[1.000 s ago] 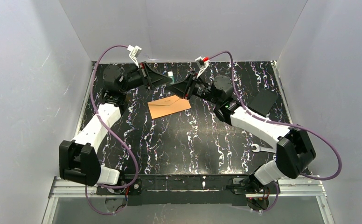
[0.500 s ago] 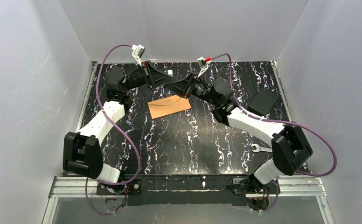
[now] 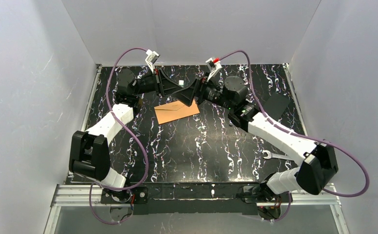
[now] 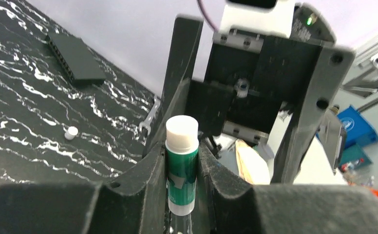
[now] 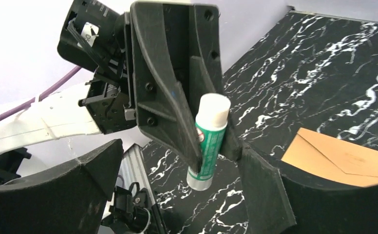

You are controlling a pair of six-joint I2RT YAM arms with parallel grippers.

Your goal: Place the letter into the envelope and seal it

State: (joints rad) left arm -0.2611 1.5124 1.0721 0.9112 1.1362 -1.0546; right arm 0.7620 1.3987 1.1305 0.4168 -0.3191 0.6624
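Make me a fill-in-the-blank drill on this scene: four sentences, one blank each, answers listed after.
1. The left gripper is shut on the ____.
2. The right gripper has its fingers ____ and holds nothing.
3. The orange-brown ____ lies flat on the table.
4. The wrench lies on the robot's ____ side of the table.

Missing words: glue stick; open; envelope; right.
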